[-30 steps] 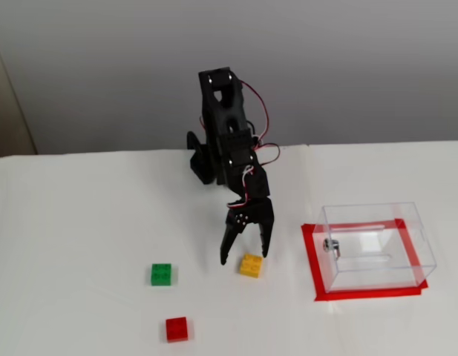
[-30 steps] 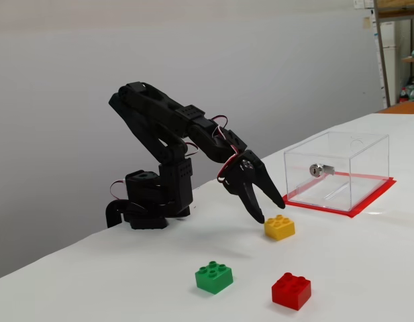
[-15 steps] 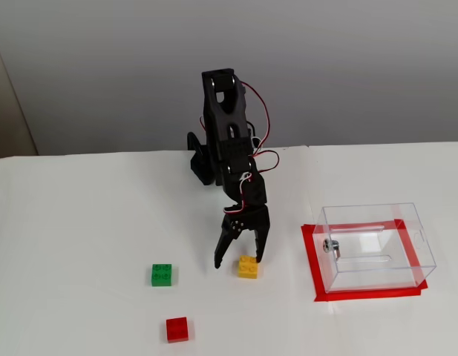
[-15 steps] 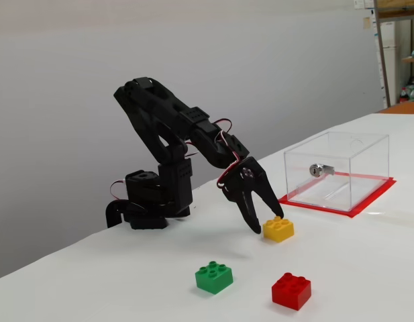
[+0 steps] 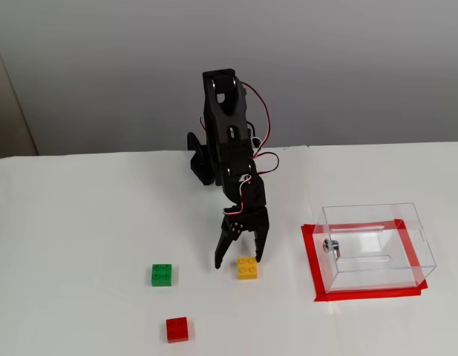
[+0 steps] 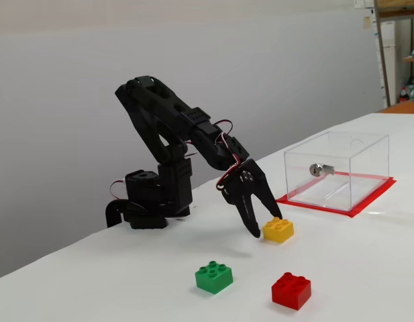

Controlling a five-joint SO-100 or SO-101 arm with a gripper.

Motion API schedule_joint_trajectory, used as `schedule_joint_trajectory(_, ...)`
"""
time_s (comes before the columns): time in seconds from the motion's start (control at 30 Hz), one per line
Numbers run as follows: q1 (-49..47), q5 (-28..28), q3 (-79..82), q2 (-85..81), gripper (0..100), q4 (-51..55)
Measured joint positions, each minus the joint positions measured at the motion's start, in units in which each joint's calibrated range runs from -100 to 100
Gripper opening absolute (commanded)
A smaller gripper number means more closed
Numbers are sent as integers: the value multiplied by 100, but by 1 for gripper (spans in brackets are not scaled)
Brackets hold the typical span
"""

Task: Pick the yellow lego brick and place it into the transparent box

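- Your setup sits on a white table [image 5: 80, 222] against a plain grey wall [image 5: 347, 67]; in the lower-angle fixed view you can also catch a bit of shelving [image 6: 398, 47] at the far right.
- Your black arm [image 5: 230, 148] reaches forward from its base [image 6: 149, 201] and tilts down toward the tabletop, with red and white wires looping along it.
- The gripper [image 5: 237, 262] is spread open, fingers pointing down, with nothing between them.
- The yellow lego brick [image 5: 248, 268] sits flat on the table, studs up, right at the fingertips. In the higher fixed view one finger comes down just behind the brick's right side and the other lands off to its left. From the lower angle [image 6: 278, 229] a fingertip looks like it's touching or almost touching the brick's top edge, but you can't really tell which.
- The transparent box [image 5: 377, 245] stands upright on a red taped rectangle [image 5: 312, 256], well to the right of the brick in the higher view. It has a small metal fitting [image 6: 319, 170] on one wall.
- A green brick [image 5: 161, 274] sits left of the gripper, and a red brick [image 5: 177, 328] lies nearer the camera, both clear of the arm.
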Motion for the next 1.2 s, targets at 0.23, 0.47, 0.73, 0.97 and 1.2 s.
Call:
schedule_joint_trajectory(0.23,0,0,-141,245,37,0)
schedule_joint_trajectory(0.47,0,0,-282,330,37,0)
schedule_joint_trajectory(0.73,0,0,-327,397,19,0)
schedule_joint_trajectory(0.97,-11,0,-335,397,13,0)
schedule_joint_trajectory(1.2,-11,0,-335,397,13,0)
